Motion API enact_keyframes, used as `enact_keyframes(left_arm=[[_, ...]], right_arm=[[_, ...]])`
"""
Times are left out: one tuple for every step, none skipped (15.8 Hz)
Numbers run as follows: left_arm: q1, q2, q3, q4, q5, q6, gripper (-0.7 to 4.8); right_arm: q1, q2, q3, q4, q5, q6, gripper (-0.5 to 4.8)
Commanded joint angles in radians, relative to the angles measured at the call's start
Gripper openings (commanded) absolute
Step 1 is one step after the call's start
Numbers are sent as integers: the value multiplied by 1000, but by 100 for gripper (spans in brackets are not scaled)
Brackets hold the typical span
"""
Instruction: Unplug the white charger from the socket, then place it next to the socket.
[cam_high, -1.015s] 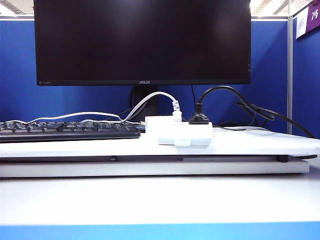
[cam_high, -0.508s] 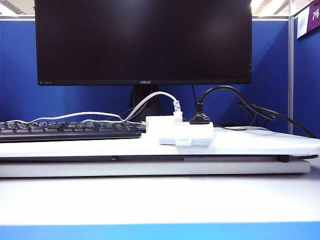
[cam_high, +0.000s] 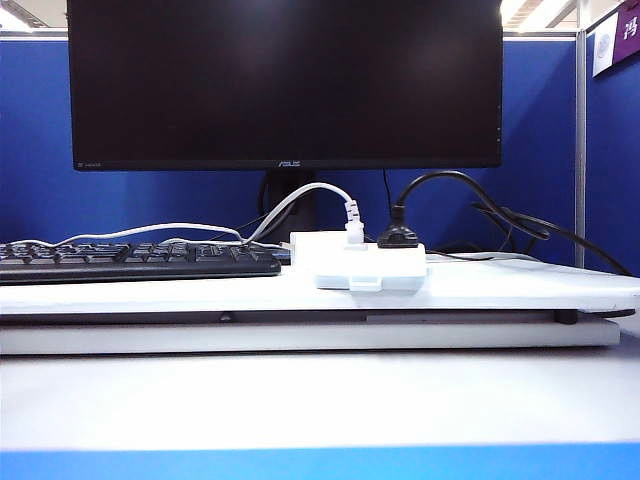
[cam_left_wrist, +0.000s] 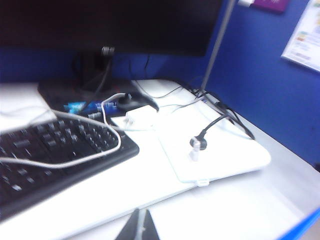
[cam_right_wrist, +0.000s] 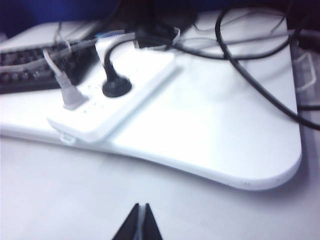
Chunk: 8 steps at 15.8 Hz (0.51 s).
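Charger (cam_high: 318, 245) beside socket (cam_high: 372, 268) | white desk (cam_high: 500, 285) (blue partition (cam_high: 540, 150)) | left gripper (cam_left_wrist: 139, 227), right gripper (cam_right_wrist: 138, 223) closed, raised

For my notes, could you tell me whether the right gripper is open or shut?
Shut: the right gripper has its fingertips pressed together, empty, short of the socket; the left gripper likewise.

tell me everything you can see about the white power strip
The socket is a flat white plastic-looking power strip with rounded corners and a small tab on its front edge. It lies flat on the white raised board, just right of the keyboard. A small white plug and a round black plug stand in its top. The white charger lies close beside it; contact is unclear. Neither pincer touches it.
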Motion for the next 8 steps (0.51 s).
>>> enact_keyframes(left_arm=[[0,-1,-126,129,5,-51,-5],[0,-1,-169,166,4,-73,-5],[0,-1,-203,206,4,-82,-5],[0,-1,-240,245,4,-82,-5],[0,-1,-273,269,4,-81,-5],[0,-1,-315,278,-1,-78,-5],[0,-1,-352,283,-2,-78,-5],[0,-1,-393,295,-2,-77,-5]], right_arm=[[-1,-3,-21,32,2,-11,-6],[-1,-3,-28,32,5,-11,-6],[-1,-3,-36,28,5,-12,-6],[-1,-3,-45,25,5,-19,-6],[-1,-3,-57,26,5,-18,-6],[-1,-3,-80,25,5,-18,-6],[-1,-3,-105,25,3,-18,-6],[-1,1,-113,25,1,-24,-6]])
